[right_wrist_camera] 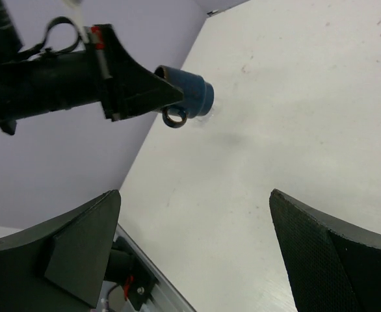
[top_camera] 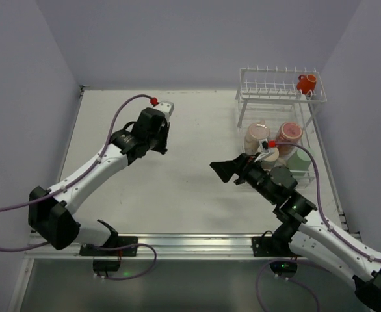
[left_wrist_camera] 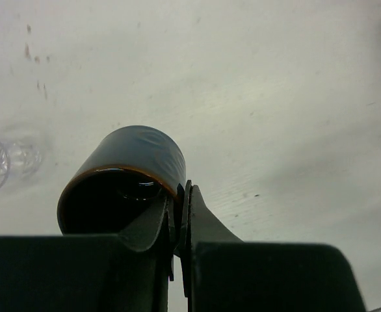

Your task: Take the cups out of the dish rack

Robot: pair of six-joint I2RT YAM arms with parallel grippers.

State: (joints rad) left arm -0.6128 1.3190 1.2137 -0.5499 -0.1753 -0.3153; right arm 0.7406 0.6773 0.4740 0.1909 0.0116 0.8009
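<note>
My left gripper (top_camera: 157, 140) is shut on the rim of the small dark blue cup (left_wrist_camera: 129, 169), one finger inside and one outside. The right wrist view shows this cup (right_wrist_camera: 194, 94) on its side, handle down, well above the table, left of its centre. The cup is hidden under the arm in the top view. My right gripper (top_camera: 226, 170) is open and empty over the table's middle right. The white dish rack (top_camera: 281, 88) stands at the back right. A small orange-red cup (top_camera: 306, 83) sits on its upper shelf. Pale pink (top_camera: 257, 136), red-pink (top_camera: 289, 134), cream (top_camera: 268, 156) and light green (top_camera: 301, 161) cups sit on the lower tier.
Grey walls close in the table on the left, back and right. A metal rail (top_camera: 190, 244) with both arm bases runs along the near edge. My right forearm (top_camera: 288, 195) lies just in front of the rack's lower tier.
</note>
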